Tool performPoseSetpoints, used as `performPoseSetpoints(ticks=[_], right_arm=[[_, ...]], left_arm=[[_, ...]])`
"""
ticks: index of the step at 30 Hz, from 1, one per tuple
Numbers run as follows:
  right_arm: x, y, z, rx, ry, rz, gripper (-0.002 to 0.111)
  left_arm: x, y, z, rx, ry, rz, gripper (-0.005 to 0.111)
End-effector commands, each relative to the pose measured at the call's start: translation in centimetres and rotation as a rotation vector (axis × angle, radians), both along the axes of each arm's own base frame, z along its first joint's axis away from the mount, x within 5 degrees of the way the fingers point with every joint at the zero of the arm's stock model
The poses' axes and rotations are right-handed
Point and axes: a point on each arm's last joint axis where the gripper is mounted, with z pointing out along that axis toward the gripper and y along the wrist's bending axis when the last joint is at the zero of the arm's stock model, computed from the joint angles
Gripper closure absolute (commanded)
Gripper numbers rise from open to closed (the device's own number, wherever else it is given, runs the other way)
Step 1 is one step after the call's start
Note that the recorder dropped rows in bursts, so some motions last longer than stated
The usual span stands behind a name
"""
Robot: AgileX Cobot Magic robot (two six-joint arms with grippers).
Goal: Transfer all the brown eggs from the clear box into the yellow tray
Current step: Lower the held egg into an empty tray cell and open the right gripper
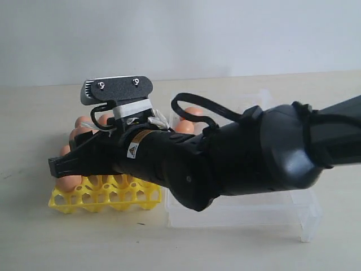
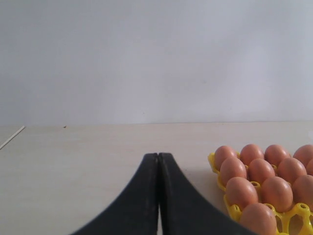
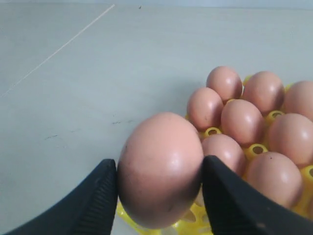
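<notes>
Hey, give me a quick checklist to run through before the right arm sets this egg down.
1. Grip: the right gripper has a finger on each side of the held egg: ok.
2. Position: the egg hangs over an edge of the yellow tray: ok.
3. Cup beneath it free: hidden by the egg itself: cannot tell.
4. Room in the tray: several empty cups show along its near row in the exterior view: ok.
5. Other arm out of the way: the left gripper is shut, beside the tray and apart from it: ok.
</notes>
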Motion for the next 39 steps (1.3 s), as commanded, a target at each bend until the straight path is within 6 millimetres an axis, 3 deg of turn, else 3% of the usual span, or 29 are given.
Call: performPoseSetpoints(ticks=[1, 7, 17, 20, 24, 29, 31, 34, 39], right_arm=[[0.2, 0.3, -1.6, -0.003, -0.012, -0.009, 0.108], [0.5, 0.8, -3.9, -0.028, 0.017, -0.024, 0.108], [1.2, 2.4, -4.8, -0.015, 0.032, -0.031, 0.108], [1.2, 2.4, -5.9, -0.037, 0.053, -0.034, 0.107], [1.2, 2.4, -6.4, -0.049, 0.061, -0.035, 0.09], [1.2, 2.4, -6.4, -0.049, 0.061, -0.035, 0.054], [1.2, 2.4, -6.4, -0.049, 0.061, -0.035, 0.045], [1.2, 2.4, -6.4, -0.049, 0.061, -0.035, 0.037], [1.2, 2.4, -5.8, -0.038, 0.056, -0.034, 0.036]], left_arm=[[0.0, 0.0, -0.1, -0.011, -0.003, -0.003, 0.107], [0.0, 0.0, -0.1, -0.011, -0.003, -0.003, 0.107], [0.0, 0.0, -0.1, -0.011, -0.003, -0.003, 0.107], [0.0, 0.0, -0.1, -0.011, -0.003, -0.003, 0.107], [0.0, 0.0, -0.1, -0.011, -0.003, -0.003, 0.107], [0.0, 0.0, -0.1, -0.011, -0.003, -0.003, 0.107], [0.0, 0.0, -0.1, -0.011, -0.003, -0.003, 0.107], [0.0, 0.0, -0.1, -0.011, -0.003, -0.003, 0.107], [0.0, 0.0, -0.1, -0.011, -0.003, -0.003, 0.107]])
